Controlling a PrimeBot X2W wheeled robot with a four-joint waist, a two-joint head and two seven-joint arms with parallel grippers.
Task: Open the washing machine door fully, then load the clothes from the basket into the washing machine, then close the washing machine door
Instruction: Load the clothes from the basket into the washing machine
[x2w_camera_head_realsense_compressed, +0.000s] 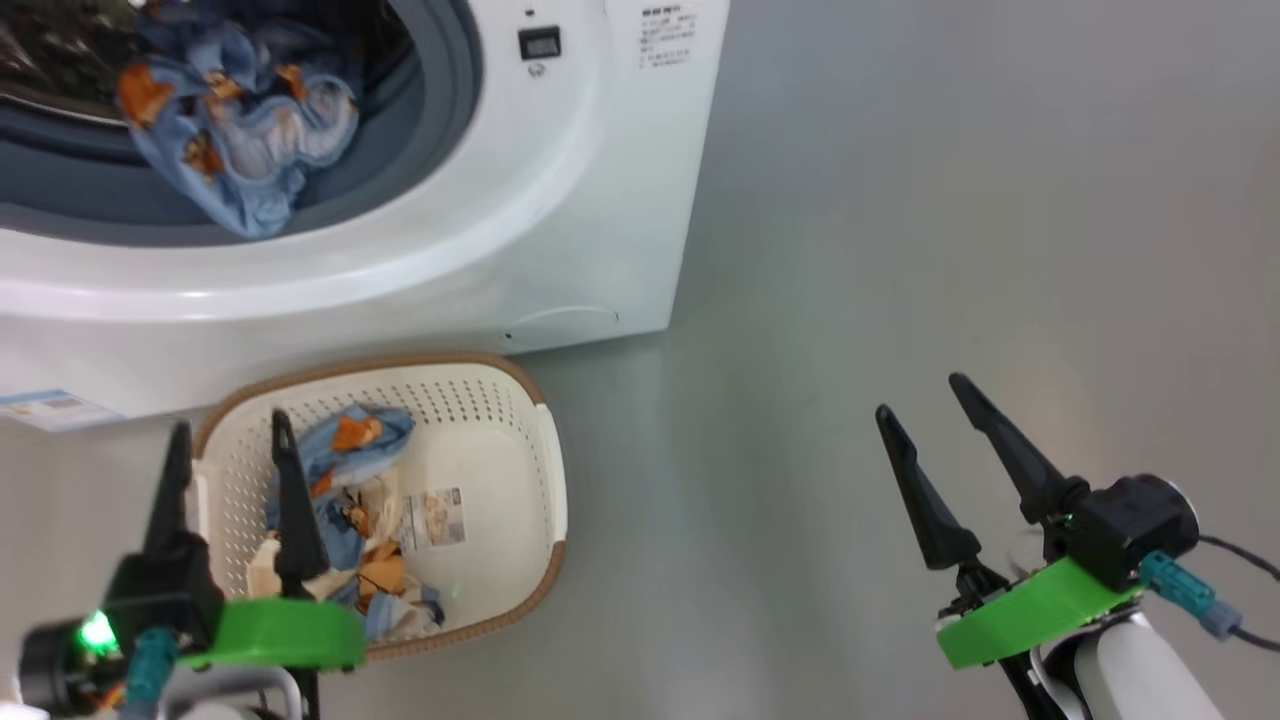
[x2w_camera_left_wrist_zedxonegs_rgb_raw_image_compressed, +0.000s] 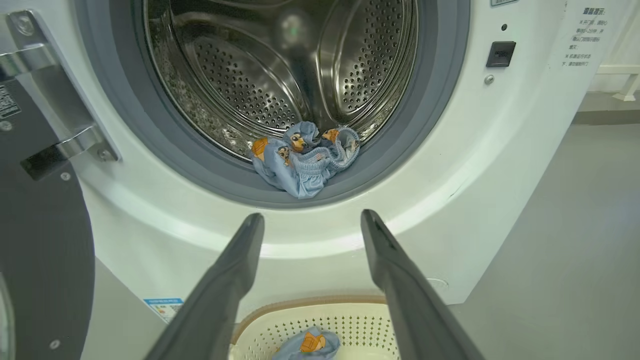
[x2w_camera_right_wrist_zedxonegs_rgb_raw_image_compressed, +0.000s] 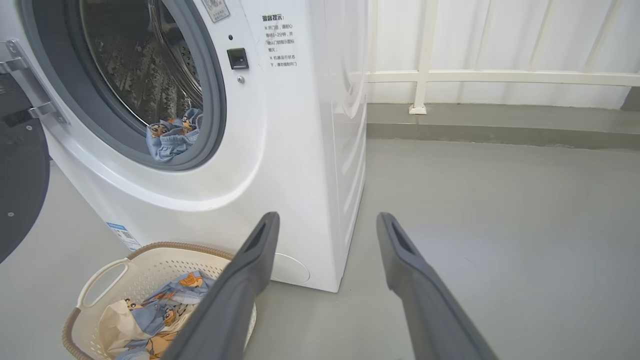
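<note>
The white washing machine (x2w_camera_head_realsense_compressed: 560, 200) stands with its door (x2w_camera_left_wrist_zedxonegs_rgb_raw_image_compressed: 35, 235) swung open to the left. A light blue bear-print garment (x2w_camera_head_realsense_compressed: 240, 130) lies on the grey gasket at the drum's mouth (x2w_camera_left_wrist_zedxonegs_rgb_raw_image_compressed: 302, 157) (x2w_camera_right_wrist_zedxonegs_rgb_raw_image_compressed: 172, 135). The cream basket (x2w_camera_head_realsense_compressed: 520, 400) sits on the floor before the machine, holding more blue bear-print fabric (x2w_camera_head_realsense_compressed: 350, 450) and a cream-white cloth (x2w_camera_right_wrist_zedxonegs_rgb_raw_image_compressed: 115, 320). My left gripper (x2w_camera_head_realsense_compressed: 228, 440) hovers open above the basket's left part, nothing between its fingers (x2w_camera_left_wrist_zedxonegs_rgb_raw_image_compressed: 235, 270). My right gripper (x2w_camera_head_realsense_compressed: 925, 395) is open over bare floor to the right, empty.
Grey floor (x2w_camera_head_realsense_compressed: 950, 200) stretches to the right of the machine. A white railing (x2w_camera_right_wrist_zedxonegs_rgb_raw_image_compressed: 450, 75) and a low kerb run along the back wall. A blue energy sticker (x2w_camera_head_realsense_compressed: 50, 408) sits on the machine's lower left, and a round cap (x2w_camera_head_realsense_compressed: 565, 322) at the lower right.
</note>
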